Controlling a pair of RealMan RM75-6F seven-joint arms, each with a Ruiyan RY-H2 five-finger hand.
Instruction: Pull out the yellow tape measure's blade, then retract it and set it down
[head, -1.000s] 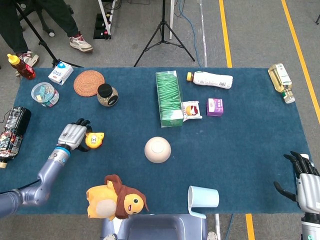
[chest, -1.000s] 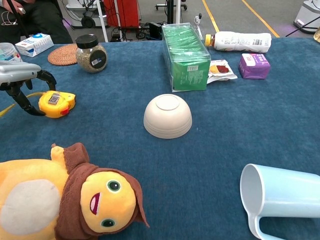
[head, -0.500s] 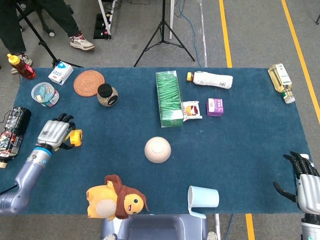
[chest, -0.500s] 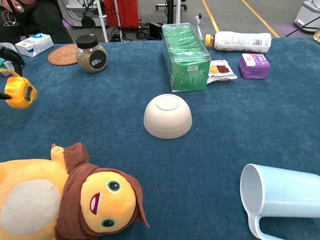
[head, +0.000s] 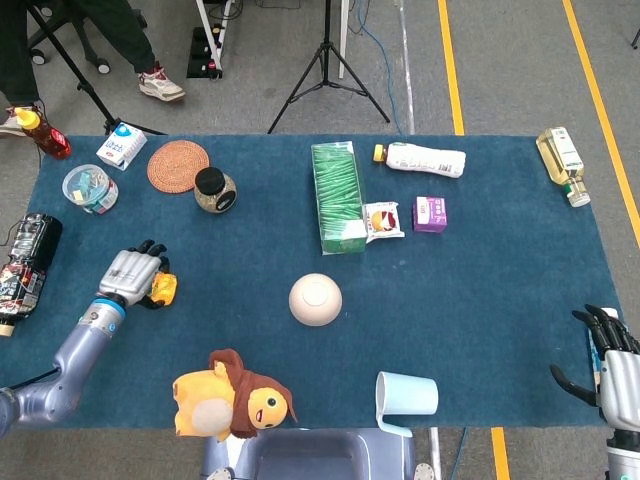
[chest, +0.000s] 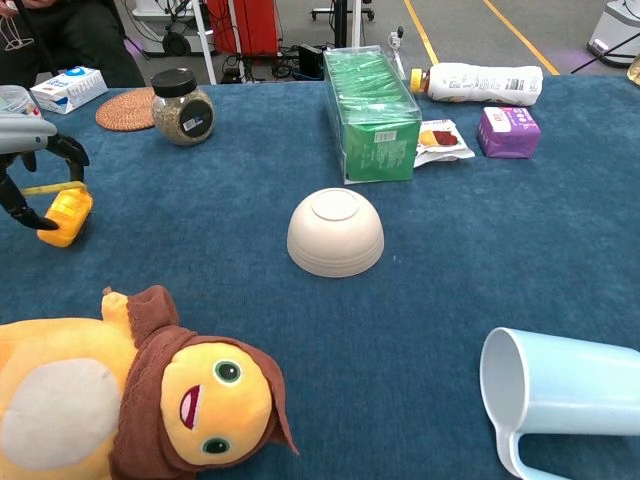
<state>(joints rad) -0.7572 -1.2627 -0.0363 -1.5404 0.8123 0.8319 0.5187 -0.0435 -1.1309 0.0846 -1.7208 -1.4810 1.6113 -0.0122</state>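
left hand (chest: 25, 165): cut by chest view's left edge, grip on yellow tape measure (chest: 65, 216) cannot be told | right hand (head: 612, 365): cut by head view's lower right corner | plush toy (chest: 130, 400): cropped at chest view's bottom-left | mug (chest: 560, 400): cropped at right edge
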